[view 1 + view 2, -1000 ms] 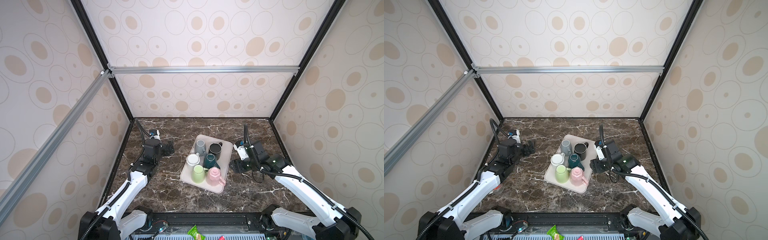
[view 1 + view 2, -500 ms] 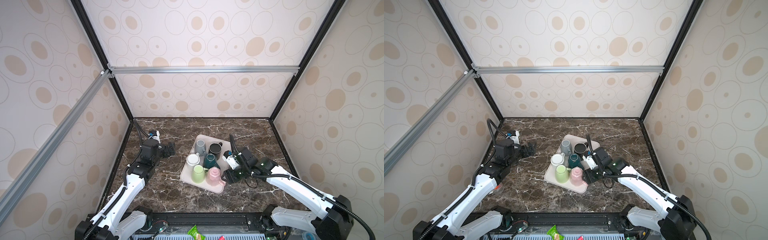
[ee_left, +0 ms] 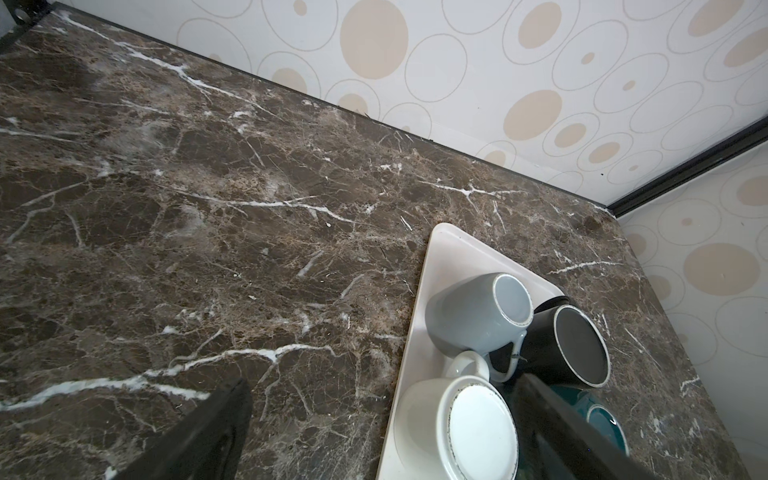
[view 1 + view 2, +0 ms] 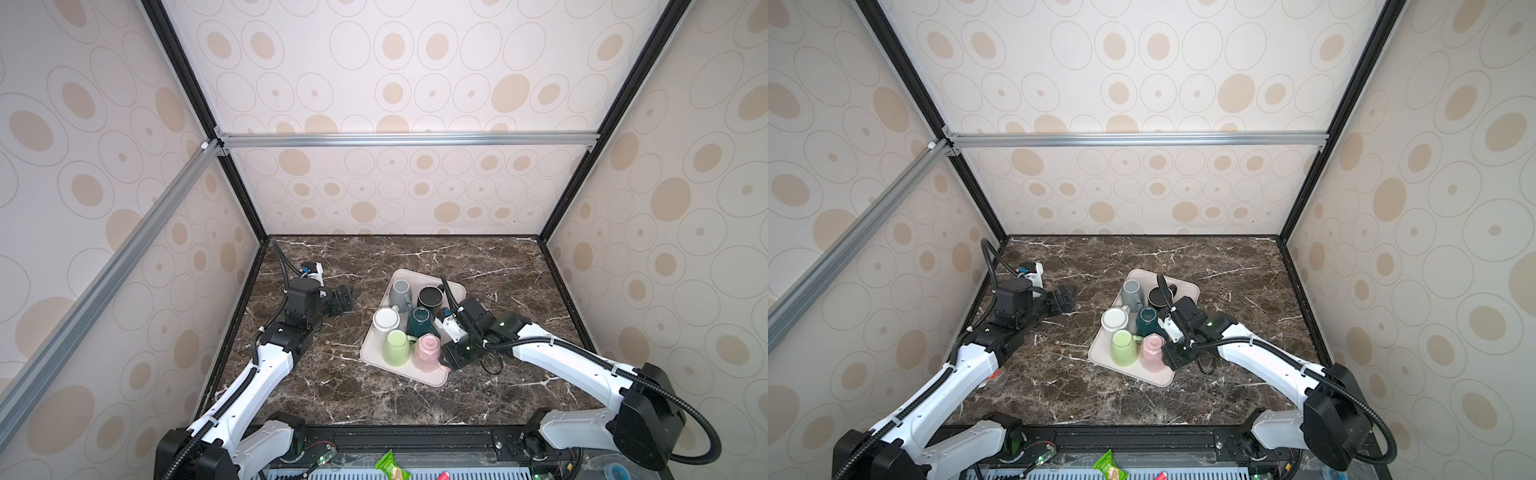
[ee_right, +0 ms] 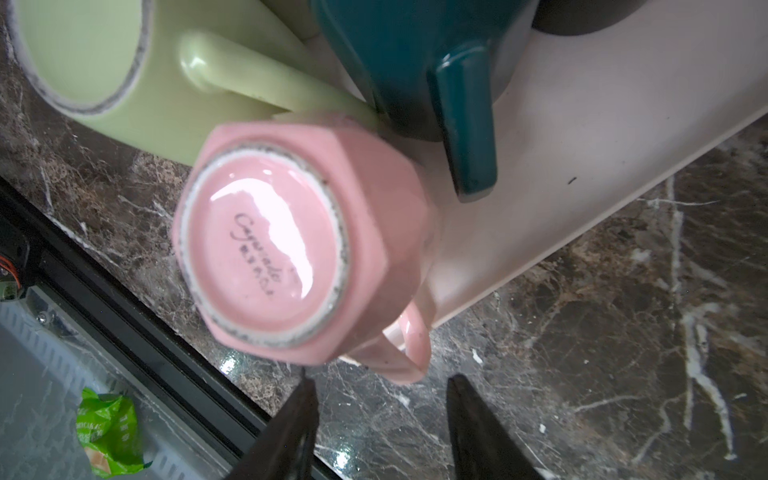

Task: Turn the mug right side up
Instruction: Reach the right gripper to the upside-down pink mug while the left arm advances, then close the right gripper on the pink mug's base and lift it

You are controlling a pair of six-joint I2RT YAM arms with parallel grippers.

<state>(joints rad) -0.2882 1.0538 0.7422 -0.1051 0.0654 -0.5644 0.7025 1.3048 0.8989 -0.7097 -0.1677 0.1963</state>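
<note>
Since a second ago the right arm (image 4: 540, 345) has swung in from out beside the tray (image 5: 582, 137) to the tray's near corner on its own side. The left arm (image 4: 266, 365) has stayed about where it was, off to the tray's other side. The right jaws now sit low, right next to the pink mug (image 5: 266, 249). They are still apart with nothing between them, so they hold nothing yet. The left jaws are spread wide and empty too, over the bench (image 3: 208, 208), most likely kept back so the two arms do not bump. The pink mug stands on the tray at that near corner, just beside the green mug (image 5: 104, 62) and close to the teal mug (image 5: 395, 50). It is upside down: its bottom, with small writing on it, faces up and its mouth is down on the tray. So its long way runs straight up and down, not tipped over. Its handle (image 5: 399, 353) sticks out past the tray's edge, toward the right jaws. I think that is why this arm came in from that side: the handle is the easy bit to pinch, and the other mugs crowd the mug's far sides. Lifting it clear of them looks wise before flipping it.
</note>
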